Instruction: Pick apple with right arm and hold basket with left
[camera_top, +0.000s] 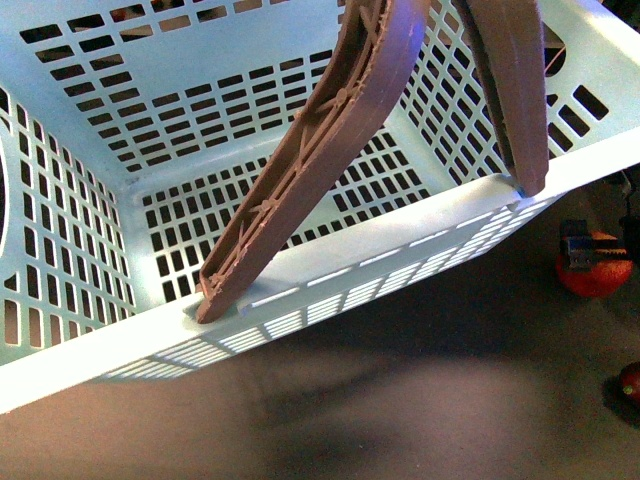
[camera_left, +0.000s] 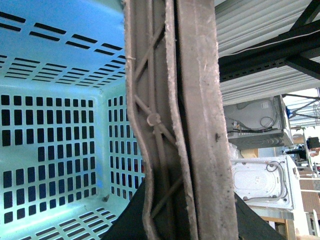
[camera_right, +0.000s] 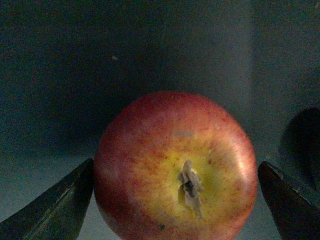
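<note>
Right wrist view: my right jaws stand apart, one tip on either side of the apple (camera_right: 175, 170), not yet clamped.

One tip is at the apple's skin and the other is just beside it. The stem dimple faces the camera, so the widest part of the fruit lies between the tips, which I judge to be the reason for this approach. The apple rests on the dark desk (camera_top: 400, 410), off the right end of the basket (camera_top: 400, 250), and a smaller red fruit (camera_top: 630, 382) lies nearby. My left jaws show as dark wedges hard against both sides of the paired brown handles (camera_left: 175, 125). I judge them clamped there, steadying the basket, which hangs tilted. Closing on the apple remains.
</note>
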